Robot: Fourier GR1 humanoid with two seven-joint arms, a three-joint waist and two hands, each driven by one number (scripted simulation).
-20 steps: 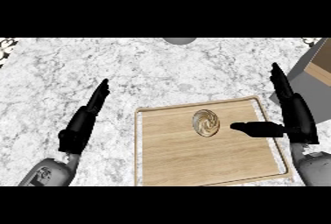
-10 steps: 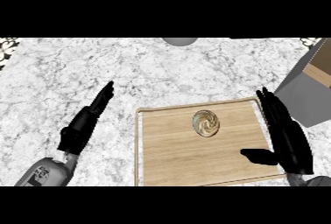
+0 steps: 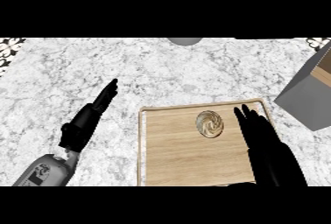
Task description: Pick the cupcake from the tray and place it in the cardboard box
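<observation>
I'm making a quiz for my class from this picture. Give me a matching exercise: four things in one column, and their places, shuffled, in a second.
Things:
1. cupcake
2. cardboard box
3. left hand
4. right hand

Places:
A. at the right edge of the counter, off the tray
B. over the marble left of the tray
C. on the tray, near its far edge
D. over the tray's right side, beside the cupcake

Pairs: 1-C, 2-A, 3-B, 4-D

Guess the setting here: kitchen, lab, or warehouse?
Probably a kitchen counter. The top is grey-white marble-patterned stone, a wooden tray lies on it with a swirl-topped cupcake, and a cardboard box stands at the right edge.
</observation>
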